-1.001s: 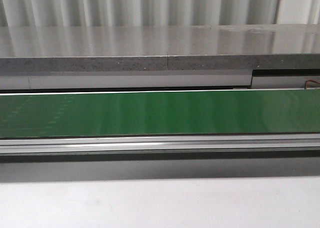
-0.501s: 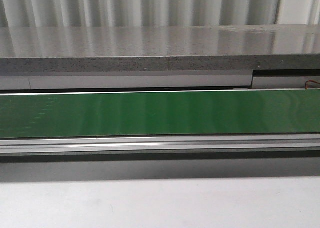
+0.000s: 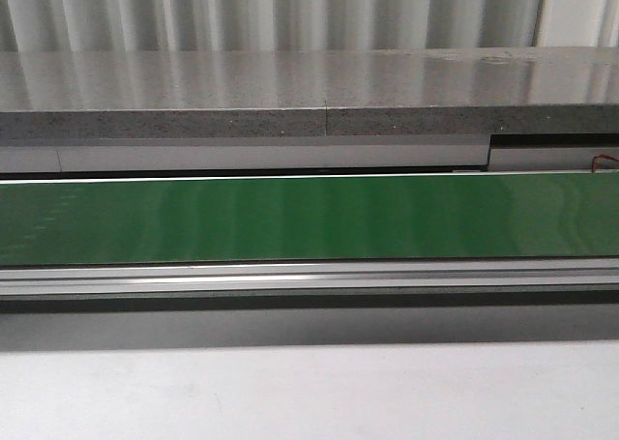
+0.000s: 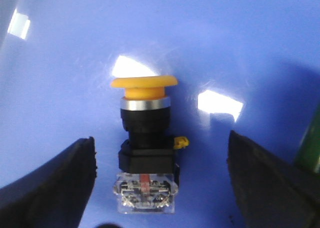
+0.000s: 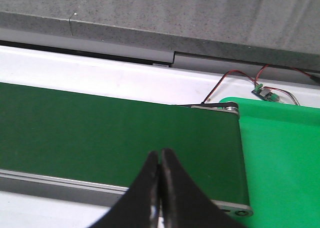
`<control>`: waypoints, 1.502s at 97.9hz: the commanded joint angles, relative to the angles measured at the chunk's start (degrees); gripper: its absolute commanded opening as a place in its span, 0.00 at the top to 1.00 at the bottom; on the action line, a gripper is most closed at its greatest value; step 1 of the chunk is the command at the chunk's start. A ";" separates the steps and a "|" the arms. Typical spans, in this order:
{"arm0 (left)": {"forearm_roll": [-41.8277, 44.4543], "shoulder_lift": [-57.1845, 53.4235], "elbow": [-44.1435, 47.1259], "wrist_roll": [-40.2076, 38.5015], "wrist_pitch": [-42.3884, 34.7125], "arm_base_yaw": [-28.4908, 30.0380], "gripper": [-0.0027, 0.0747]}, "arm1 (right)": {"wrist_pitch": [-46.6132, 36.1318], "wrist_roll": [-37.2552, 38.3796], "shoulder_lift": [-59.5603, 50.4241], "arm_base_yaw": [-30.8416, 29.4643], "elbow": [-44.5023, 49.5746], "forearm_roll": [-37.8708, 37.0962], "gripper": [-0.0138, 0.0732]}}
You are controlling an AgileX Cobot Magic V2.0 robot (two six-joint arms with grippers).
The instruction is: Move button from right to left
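the button (image 4: 146, 147) lies on a blue surface (image 4: 240, 42) between the spread, released fingers of the left gripper (image 4: 160, 188), touching neither. the right gripper (image 5: 160, 175) is clenched on nothing above the green belt (image 5: 100, 133). no readable writing.

The button (image 4: 146, 147) lies on its side on a glossy blue surface (image 4: 240, 42), directly between the spread fingers of the left gripper (image 4: 160, 188), touching neither. Its yellow cap points away from the fingertips, its clear contact block toward them. Under the right gripper (image 5: 160, 160), whose fingers are pressed together, runs the green belt (image 5: 100, 133), bare, ending beside a bright green surface (image 5: 285, 158).
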 commanded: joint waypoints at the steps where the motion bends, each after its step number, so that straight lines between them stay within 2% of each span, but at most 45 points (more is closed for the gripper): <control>1: 0.22 -4.92 -1.68 -0.20 -1.73 0.11 0.27 | -3.70 -0.54 0.03 0.13 -1.31 1.40 0.92; 21: -0.16 -13.10 -1.68 -0.20 -2.29 -1.47 0.27 | -3.70 -0.54 0.03 0.13 -1.31 1.40 0.92; 41: -0.39 -24.85 -0.02 -0.20 -4.57 -7.22 0.27 | -3.70 -0.54 0.03 0.13 -1.31 1.40 0.92; 60: -1.11 -38.38 5.00 -0.31 -7.93 -14.14 0.27 | -3.75 -0.54 0.03 0.13 -1.31 1.40 0.92; 79: -1.76 -53.73 14.19 -0.87 -14.06 -19.15 0.29 | -3.69 -0.54 0.03 0.13 -1.31 1.40 0.92; 88: -2.50 -61.01 18.24 -0.87 -15.76 -19.52 0.36 | -3.69 -0.54 0.03 0.13 -1.31 1.40 0.92; 100: -2.53 -69.75 22.63 -0.87 -15.64 -19.52 0.54 | -3.70 -0.54 0.03 0.13 -1.31 1.40 0.92; 119: -2.10 -78.22 26.63 -0.87 -14.06 -19.52 1.00 | -3.70 -0.54 0.03 0.13 -1.31 1.40 0.92; 132: -2.41 -79.77 27.08 -0.87 -10.94 -19.52 0.99 | -3.70 -0.54 0.03 0.13 -1.31 1.40 0.92; 147: -2.47 -79.77 27.08 -0.87 -10.94 -19.52 0.99 | -3.70 -0.54 0.03 0.13 -1.31 1.40 0.92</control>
